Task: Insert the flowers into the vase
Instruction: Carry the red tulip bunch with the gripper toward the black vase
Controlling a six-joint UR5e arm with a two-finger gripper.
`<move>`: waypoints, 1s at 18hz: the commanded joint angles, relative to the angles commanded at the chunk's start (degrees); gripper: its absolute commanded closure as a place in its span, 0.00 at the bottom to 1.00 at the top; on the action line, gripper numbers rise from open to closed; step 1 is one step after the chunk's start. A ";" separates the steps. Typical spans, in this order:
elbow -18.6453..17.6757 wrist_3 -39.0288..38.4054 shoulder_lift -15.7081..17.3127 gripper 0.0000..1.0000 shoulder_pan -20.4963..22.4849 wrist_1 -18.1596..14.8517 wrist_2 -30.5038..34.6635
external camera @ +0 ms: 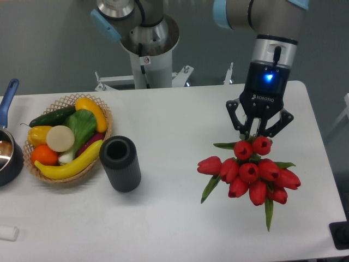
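Lettering on the end effector (256, 132) reads ROBOTIQ; its fingers pinch the flowers (252, 171) above the desk (174, 125), well apart from the vase (120, 162).

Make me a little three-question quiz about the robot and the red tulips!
1. True or false: the tulips are already in the vase.
2. What sits nearest the vase? A) wicker basket B) pot C) tulips
3. Which thing is the gripper right above?

Key: 1. False, they are far to the vase's right, under the gripper. 2. A. 3. The tulips.
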 joint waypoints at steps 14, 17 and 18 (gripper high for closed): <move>0.26 0.18 -0.35 0.76 -5.52 2.19 0.00; -0.35 0.00 -0.53 0.76 -8.43 5.89 -3.85; -0.79 0.09 -0.53 0.76 -8.70 5.98 -5.87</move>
